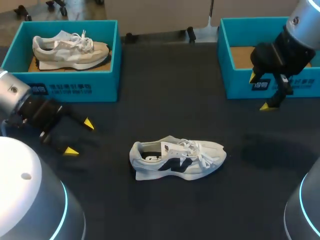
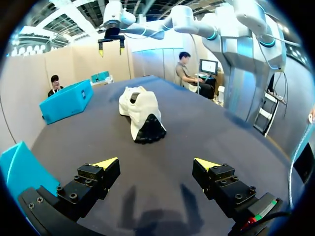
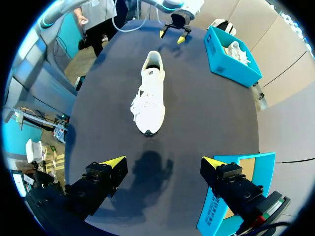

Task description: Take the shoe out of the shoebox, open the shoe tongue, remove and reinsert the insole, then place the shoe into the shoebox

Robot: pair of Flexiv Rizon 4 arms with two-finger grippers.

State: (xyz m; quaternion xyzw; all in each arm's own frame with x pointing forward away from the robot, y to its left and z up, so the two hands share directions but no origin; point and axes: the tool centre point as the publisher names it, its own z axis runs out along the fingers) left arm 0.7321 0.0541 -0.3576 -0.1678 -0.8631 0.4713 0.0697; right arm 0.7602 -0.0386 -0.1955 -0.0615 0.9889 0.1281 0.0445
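White with dark side panels, the shoe (image 1: 177, 160) stands on its sole on the dark table (image 1: 165, 90), roughly midway between the left and right edges and closer to the near edge than the far one. Its long axis runs along the near edge, heel toward the left edge and toe toward the right. The left gripper (image 1: 80, 137) hangs low by the left edge, fingers spread and holding nothing, and points at the heel. The right gripper (image 1: 260, 92), likewise spread and empty, hangs in front of the shoebox (image 1: 300, 85) at the far right corner, back from the toe and seemingly higher off the table. A second shoebox (image 1: 75, 82) at the far left corner holds a beige shoe (image 1: 70, 50).

From the left wrist, the shoe (image 2: 140, 110) lies straight ahead of the left gripper (image 2: 155, 163), apart from it, with the dark heel end nearest and the collar opening facing this way.

From the right wrist, the shoe (image 3: 150, 98) is ahead of the right gripper (image 3: 164, 162), toe first with the laces behind it, and well apart. The shoebox (image 3: 221, 206) sits just beside that gripper.

Judging by this, the left arm looks somewhat nearer, and it faces the collar, where the tongue and insole are reached.
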